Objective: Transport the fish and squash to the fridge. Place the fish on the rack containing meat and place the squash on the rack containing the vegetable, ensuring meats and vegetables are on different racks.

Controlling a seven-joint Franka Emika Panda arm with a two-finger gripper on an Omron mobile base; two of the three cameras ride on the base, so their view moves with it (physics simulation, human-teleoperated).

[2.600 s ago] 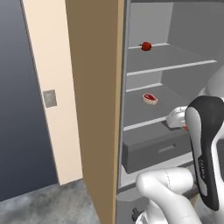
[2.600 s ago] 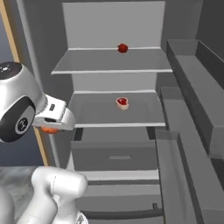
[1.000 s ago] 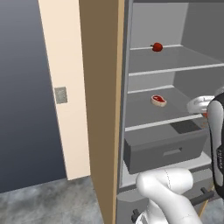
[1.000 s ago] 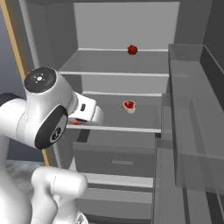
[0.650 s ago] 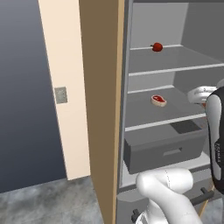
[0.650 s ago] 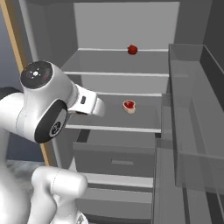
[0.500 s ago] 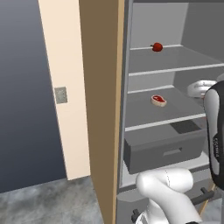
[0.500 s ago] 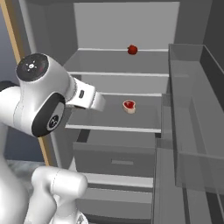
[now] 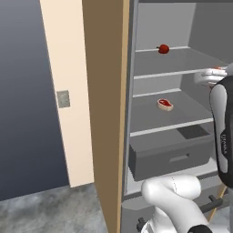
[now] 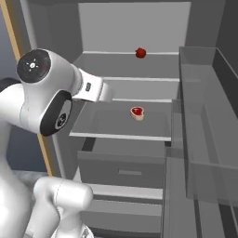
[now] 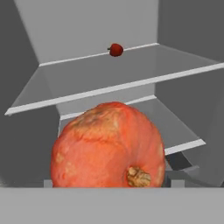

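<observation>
The orange squash (image 11: 107, 146) looms close in the hand view, gripped between my fingers, which it hides. My gripper (image 10: 109, 92) is shut on it, in front of the open fridge (image 10: 135, 28), at about the height of the upper rack (image 11: 122, 74). The dark red vegetable (image 11: 115, 49) sits at the back of that upper rack (image 9: 182, 61). On the rack below lies the meat (image 10: 136, 112), a small red steak with a pale rim. The fish is out of view.
A grey drawer bin (image 9: 173, 154) sits under the lower rack. The fridge door's clear shelves (image 10: 200, 130) stand out along the right. A tan cabinet side panel (image 9: 104, 109) borders the fridge on the left, with a dark wall and a switch plate (image 9: 63, 98) beyond.
The arm has lifted the squash from lower-rack height up to the upper rack's level. Before that the base turned a little to the left and shifted sideways. Meat and vegetable have not moved.
</observation>
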